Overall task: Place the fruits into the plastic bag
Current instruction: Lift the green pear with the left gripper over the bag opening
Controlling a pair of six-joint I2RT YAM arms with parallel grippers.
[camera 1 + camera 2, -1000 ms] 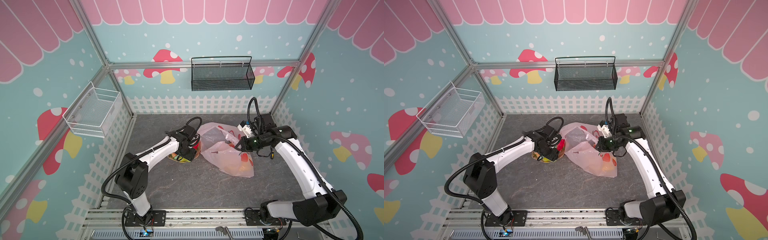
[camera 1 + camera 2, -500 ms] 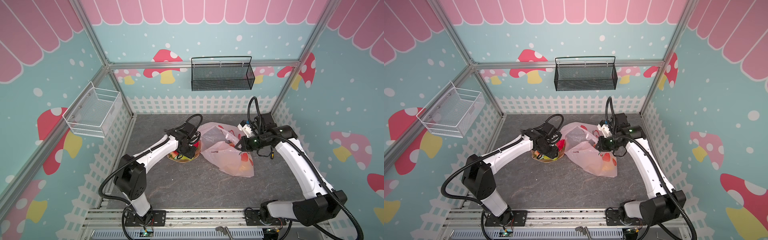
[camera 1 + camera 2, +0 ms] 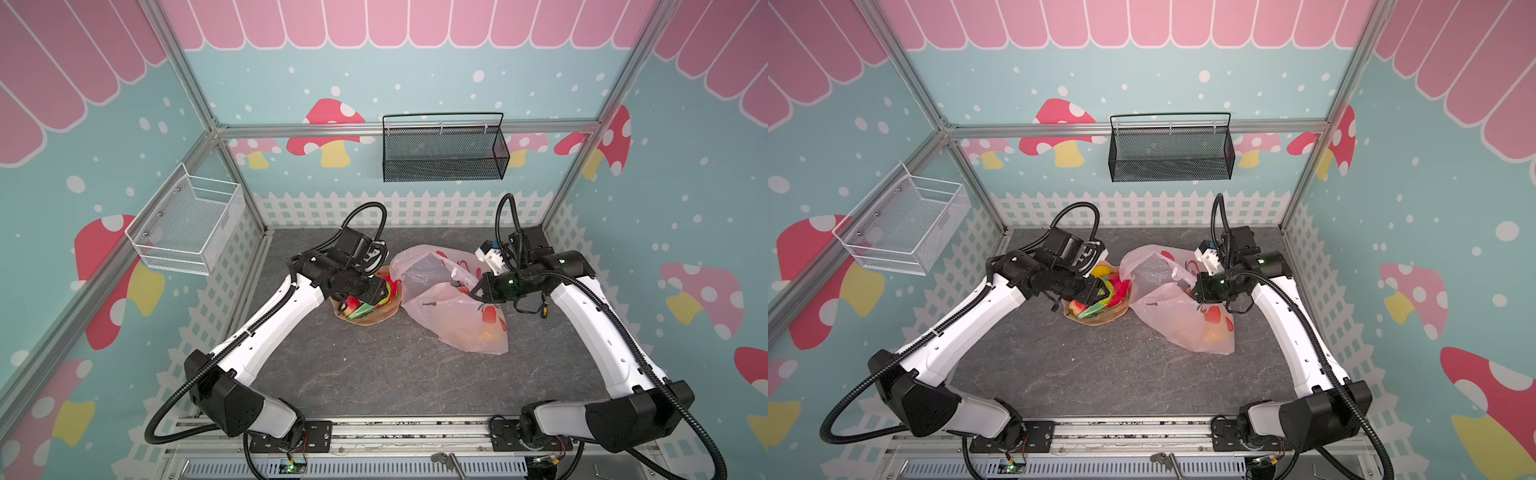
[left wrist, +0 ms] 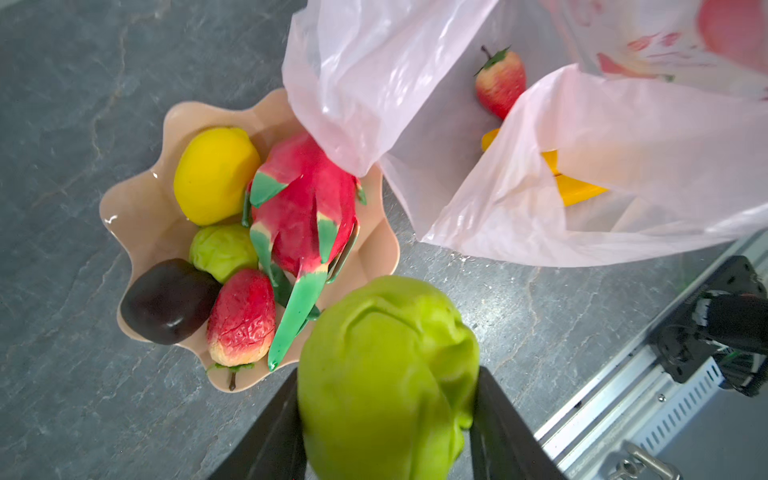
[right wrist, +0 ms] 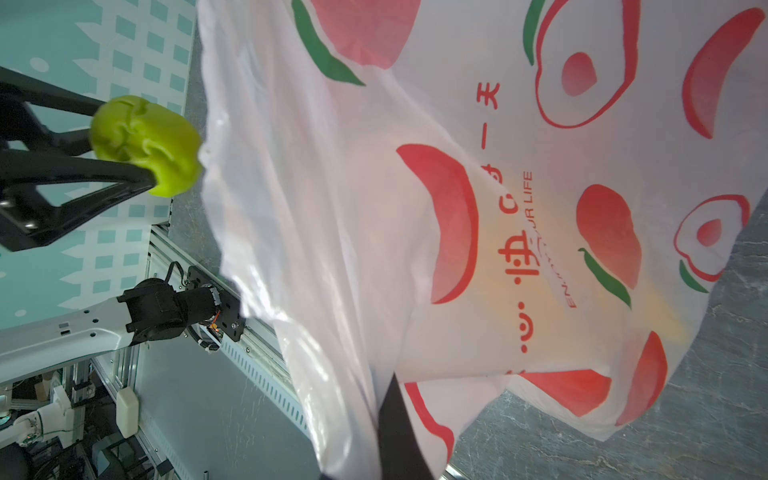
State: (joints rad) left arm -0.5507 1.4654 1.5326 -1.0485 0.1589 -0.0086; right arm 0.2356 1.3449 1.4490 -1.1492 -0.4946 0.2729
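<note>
Got a lumpy green fruit (image 4: 382, 340) pinched between the left gripper's (image 4: 387, 386) part-open jaws, hovering near the plastic bag's (image 3: 453, 316) mouth.
Waxy and wrinkled, just off the wavy tan dish (image 4: 137, 216) of glossy dragon fruit (image 4: 307, 208), lemon (image 4: 216, 174) and a dark one (image 4: 168, 301). Right gripper (image 3: 477, 292) side: clamped shut on the thin, crinkly pink bag, strawberry (image 4: 500, 83) inside.

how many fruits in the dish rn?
5 in the tan dish: lemon, dragon fruit, small green fruit, dark brown fruit, red strawberry. More may hide under the dragon fruit or plastic bag. Excludes the big green fruit in the left gripper.
</note>
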